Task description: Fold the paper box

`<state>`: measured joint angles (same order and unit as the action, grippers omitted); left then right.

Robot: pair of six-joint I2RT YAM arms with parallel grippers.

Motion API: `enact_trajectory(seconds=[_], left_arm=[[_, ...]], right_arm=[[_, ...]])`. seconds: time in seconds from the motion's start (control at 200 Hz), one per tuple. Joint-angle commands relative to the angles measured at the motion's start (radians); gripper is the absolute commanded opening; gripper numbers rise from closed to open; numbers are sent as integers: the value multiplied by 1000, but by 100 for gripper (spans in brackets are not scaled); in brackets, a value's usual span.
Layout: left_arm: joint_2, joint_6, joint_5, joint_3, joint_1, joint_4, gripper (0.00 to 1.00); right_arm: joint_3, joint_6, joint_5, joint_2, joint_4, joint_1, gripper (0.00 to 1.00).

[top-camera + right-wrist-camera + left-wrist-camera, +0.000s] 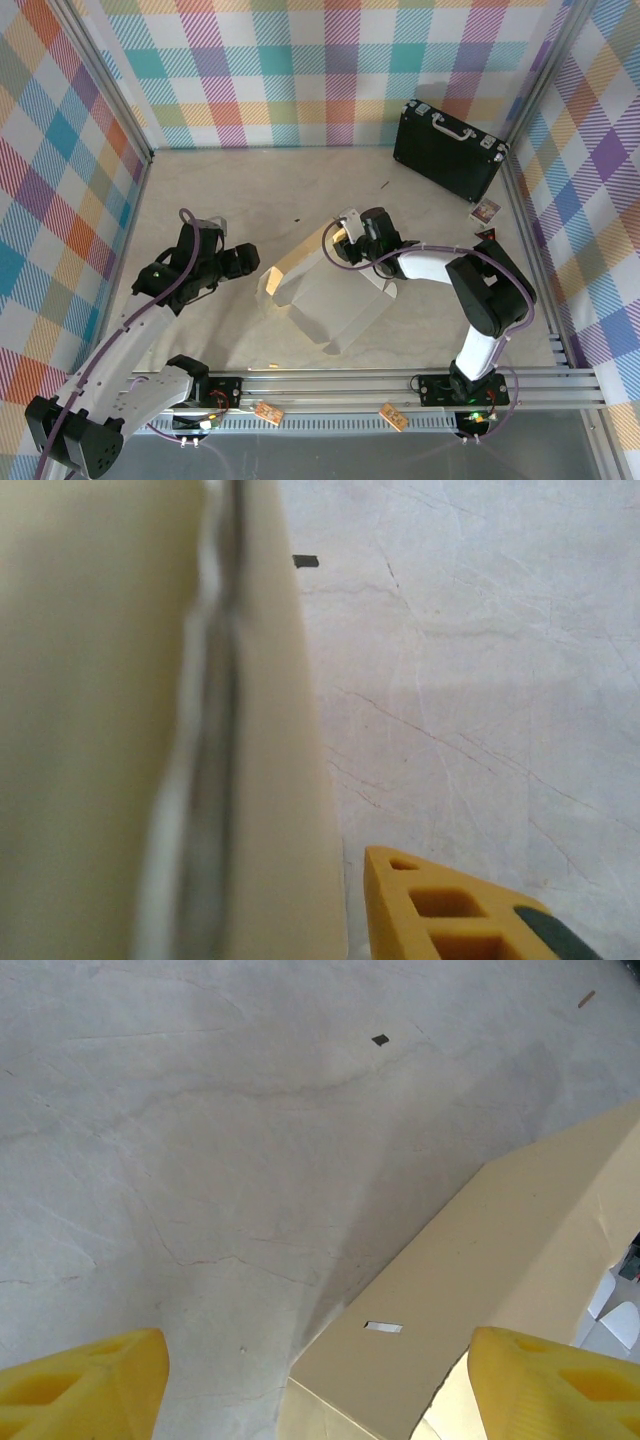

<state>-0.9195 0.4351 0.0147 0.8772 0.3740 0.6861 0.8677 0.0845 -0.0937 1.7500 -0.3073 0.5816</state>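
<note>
The paper box (322,293) stands half-folded in the middle of the table, tan outside and white inside. My left gripper (252,262) sits at its left end. In the left wrist view the left gripper (320,1385) is open wide, its yellow fingers (85,1390) well apart, with a tan slotted panel of the paper box (480,1260) reaching in between them untouched. My right gripper (345,236) is at the box's raised far flap. In the right wrist view a blurred wall of the paper box (150,730) stands close, and the one visible yellow finger (450,910) is a thin gap off it; the other finger is hidden behind the card.
A black briefcase (448,150) stands at the back right corner, with small cards (485,211) on the table near it. Plaid walls close in three sides. An aluminium rail (400,380) with the arm bases runs along the near edge.
</note>
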Motion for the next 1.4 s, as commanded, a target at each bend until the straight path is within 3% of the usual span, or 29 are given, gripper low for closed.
enact_trajectory(seconds=[0.0,0.215,0.435,0.635,0.895,1.08,1.245,1.395], left_arm=[[5,4,-18,-11,-12,-23,78],[27,11,-17,-58,-10,-42,78],[125,124,41,-177,-10,-74,77],[188,158,97,-260,-11,-106,78],[169,106,112,-316,-11,-205,77],[172,69,98,-322,-11,-253,77],[173,51,82,-320,-10,-255,77],[195,40,69,-322,-10,-248,77]], right_arm=[[4,-19,-17,-20,-37,-9,30],[-8,-22,-14,-33,-50,-25,31],[-21,-50,-15,-35,-84,-38,13],[-49,-77,58,-63,-93,-50,9],[-71,-72,51,-116,-77,-60,38],[-83,-1,-8,-162,-37,-60,48],[-79,57,5,-205,57,-60,51],[-21,147,-59,-297,324,-60,51]])
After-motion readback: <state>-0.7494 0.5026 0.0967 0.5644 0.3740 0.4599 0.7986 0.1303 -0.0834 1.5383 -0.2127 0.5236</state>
